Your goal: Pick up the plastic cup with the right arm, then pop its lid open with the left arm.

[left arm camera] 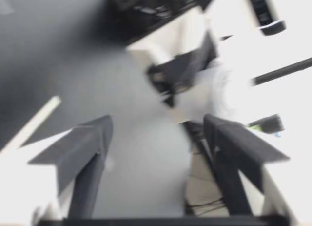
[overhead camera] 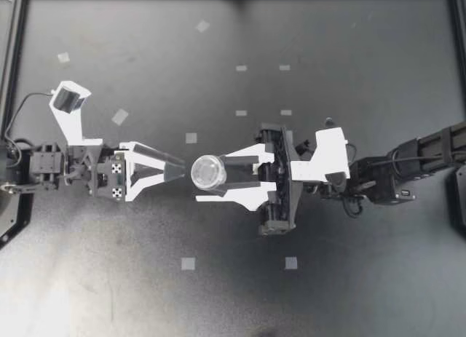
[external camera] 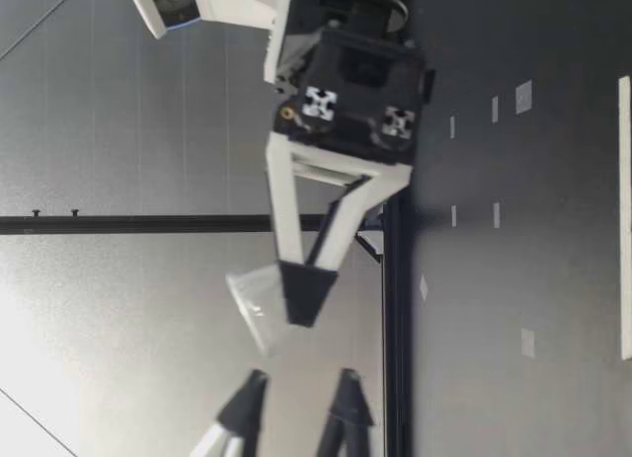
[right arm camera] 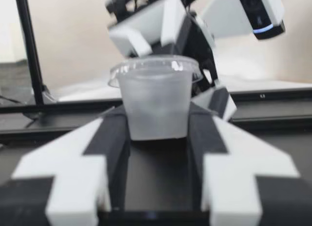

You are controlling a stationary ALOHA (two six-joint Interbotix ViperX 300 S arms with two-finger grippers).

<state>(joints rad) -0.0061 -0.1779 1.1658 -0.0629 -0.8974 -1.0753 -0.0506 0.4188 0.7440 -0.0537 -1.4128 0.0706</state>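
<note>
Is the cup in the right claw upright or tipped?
Upright: seen from above, the cup shows its full round rim, and the right claw grips it from both sides.

One clear lidded cup [overhead camera: 207, 172], two claws, the left claw [overhead camera: 180, 169] and the right claw [overhead camera: 210, 178], one black tabletop [overhead camera: 349, 279] and ten small pale squares [overhead camera: 188, 263] visible across it.

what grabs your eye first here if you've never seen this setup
The clear plastic cup stands out first: my right pincer is shut on it, holding it rim up in the air above the middle of the dark table. Close beside it, my left pincer points toward the cup with its fingers open, holding nothing.
</note>
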